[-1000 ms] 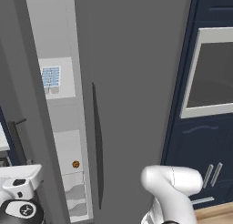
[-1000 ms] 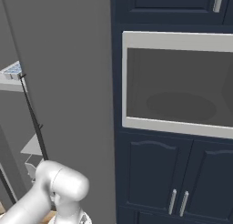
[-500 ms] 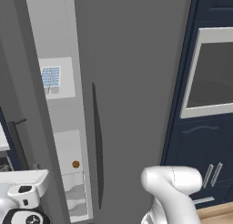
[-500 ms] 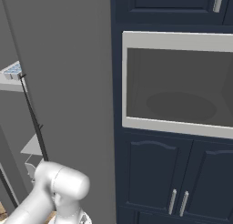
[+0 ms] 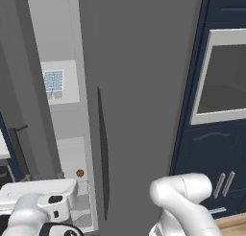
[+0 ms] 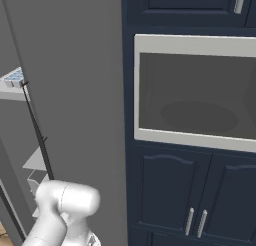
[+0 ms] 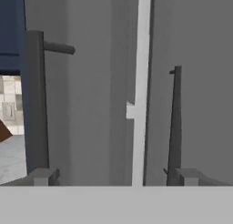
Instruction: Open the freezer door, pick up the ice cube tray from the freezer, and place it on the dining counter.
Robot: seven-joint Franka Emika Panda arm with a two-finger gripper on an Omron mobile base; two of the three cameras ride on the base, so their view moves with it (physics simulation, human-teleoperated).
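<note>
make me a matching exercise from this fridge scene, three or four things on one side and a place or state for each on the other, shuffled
Things:
1. ice cube tray
2. freezer door
3. small round brown item
4. gripper

Places or states:
A. swung open, at the left of the freezer
B. low in the freezer, below the tray's shelf
C. open, holding nothing
D. on an upper freezer shelf

Pairs: 1-D, 2-A, 3-B, 4-C

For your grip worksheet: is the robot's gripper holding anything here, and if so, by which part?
Nothing is held. The gripper is open, its fingertips empty in front of the freezer door.
</note>
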